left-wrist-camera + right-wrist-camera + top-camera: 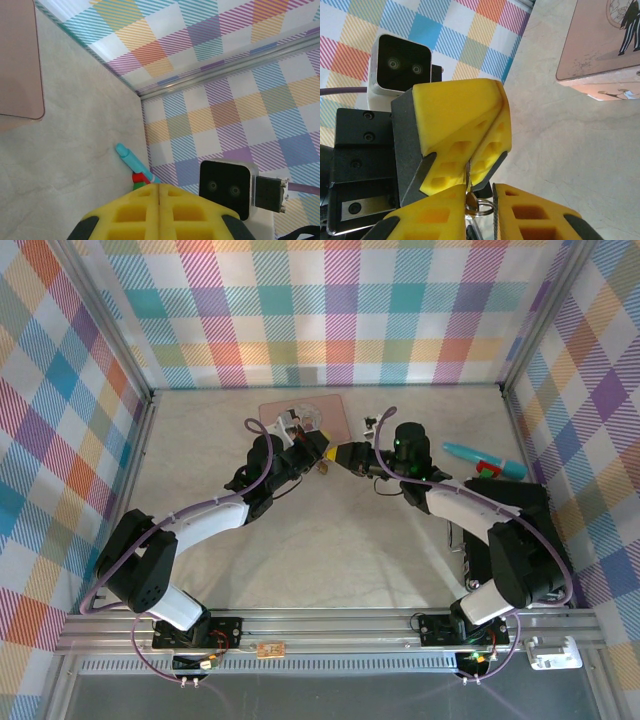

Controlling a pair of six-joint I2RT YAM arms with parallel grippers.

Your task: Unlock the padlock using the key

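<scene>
I am pressing the fingers of my left pincer [470, 162] tight together on a thin grey sliver. I think it is the key [468, 176], but it is very small. The little gold padlock [470, 201] is hanging right under it, up off the table [560, 150], with its silver loop [487, 206] beside it. My right pincer [479, 194] is sitting around the silver rings, fingers a bit apart. I cannot tell if they are squeezing them. The pink tin [600, 45] is lying well apart.

Plaid walls [330, 310] (pastel checks, evenly lit) enclose a pale marbled table [330, 550]; aluminium rails [330, 625] frame the corners and the near edge.
</scene>
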